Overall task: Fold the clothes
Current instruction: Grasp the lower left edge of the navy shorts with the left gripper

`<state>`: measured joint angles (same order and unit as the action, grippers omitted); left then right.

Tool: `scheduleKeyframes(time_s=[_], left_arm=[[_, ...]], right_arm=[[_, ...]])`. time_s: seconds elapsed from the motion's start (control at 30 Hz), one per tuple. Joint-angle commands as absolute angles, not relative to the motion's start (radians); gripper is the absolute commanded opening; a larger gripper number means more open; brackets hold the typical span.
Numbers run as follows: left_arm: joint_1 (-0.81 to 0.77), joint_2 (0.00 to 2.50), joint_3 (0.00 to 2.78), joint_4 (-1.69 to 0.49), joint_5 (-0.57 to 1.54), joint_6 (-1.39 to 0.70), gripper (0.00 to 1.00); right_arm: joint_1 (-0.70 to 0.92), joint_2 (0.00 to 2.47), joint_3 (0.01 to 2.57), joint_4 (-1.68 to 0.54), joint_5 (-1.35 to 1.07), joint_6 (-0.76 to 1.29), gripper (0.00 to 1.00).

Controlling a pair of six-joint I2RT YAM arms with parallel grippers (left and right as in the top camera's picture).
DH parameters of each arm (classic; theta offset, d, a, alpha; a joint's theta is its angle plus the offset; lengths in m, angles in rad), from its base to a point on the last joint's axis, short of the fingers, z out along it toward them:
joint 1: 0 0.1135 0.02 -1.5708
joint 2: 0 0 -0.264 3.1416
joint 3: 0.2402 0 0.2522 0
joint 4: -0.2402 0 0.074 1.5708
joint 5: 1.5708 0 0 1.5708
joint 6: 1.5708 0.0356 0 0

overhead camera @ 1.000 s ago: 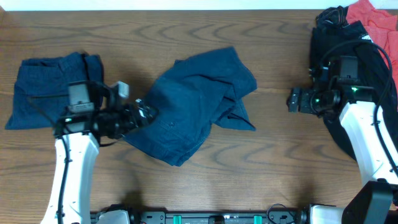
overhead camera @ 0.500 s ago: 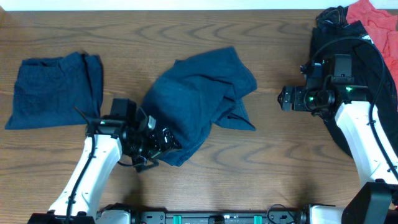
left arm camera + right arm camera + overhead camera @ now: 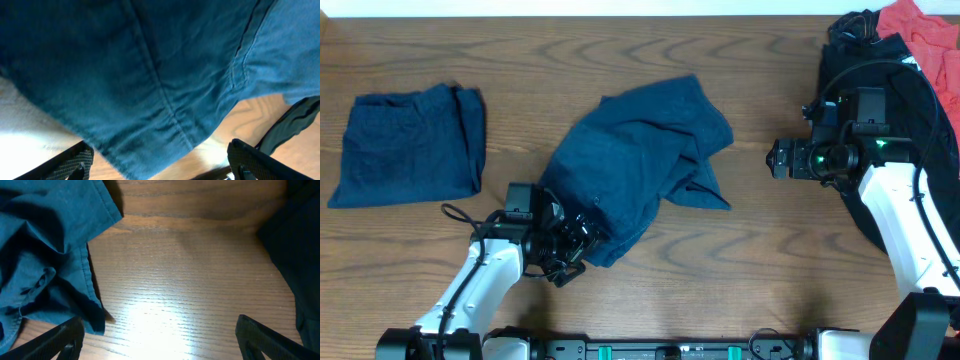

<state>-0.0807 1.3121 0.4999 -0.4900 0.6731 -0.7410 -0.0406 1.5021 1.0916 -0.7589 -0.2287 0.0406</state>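
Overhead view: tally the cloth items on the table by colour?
Navy garments: 2, the folded one and the crumpled one
Black cloth pile: 1
Red cloth: 1
Total: 4

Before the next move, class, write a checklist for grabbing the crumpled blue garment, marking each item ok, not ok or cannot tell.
1. Left gripper open: ok.
2. Hem of the crumpled garment between the left fingers: ok.
3. Only one layer at that hem: cannot tell.
4. Right gripper open, over bare table: ok.
5. Folded garment apart from the crumpled one: ok.
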Motion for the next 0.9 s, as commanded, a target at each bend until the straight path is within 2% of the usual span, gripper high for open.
scheduleKeyframes(time_s=[0.0,0.17,0.4,0.73,0.87], left_arm=[[-0.085,1.316,0.498,-0.469,0.665,-0.776,0.86],[-0.085,1.316,0.498,-0.461,0.674,-0.777,0.8],[-0.085,1.316,0.498,-0.44,0.779,-0.806,0.8],[-0.104,1.316,0.497,-0.41,0.773,-0.856,0.8],[-0.137,1.316,0.497,-0.379,0.709,-0.897,0.8]], right_arm=[[-0.031,1.48,1.095,-0.759,-0.236,0.028,0.95],[-0.031,1.48,1.095,-0.759,-0.236,0.028,0.95],[-0.031,1.48,1.095,-0.759,-0.236,0.028,0.95],[-0.031,1.48,1.095,-0.759,-0.236,0.028,0.95],[-0.031,1.48,1.095,-0.759,-0.236,0.028,0.95]])
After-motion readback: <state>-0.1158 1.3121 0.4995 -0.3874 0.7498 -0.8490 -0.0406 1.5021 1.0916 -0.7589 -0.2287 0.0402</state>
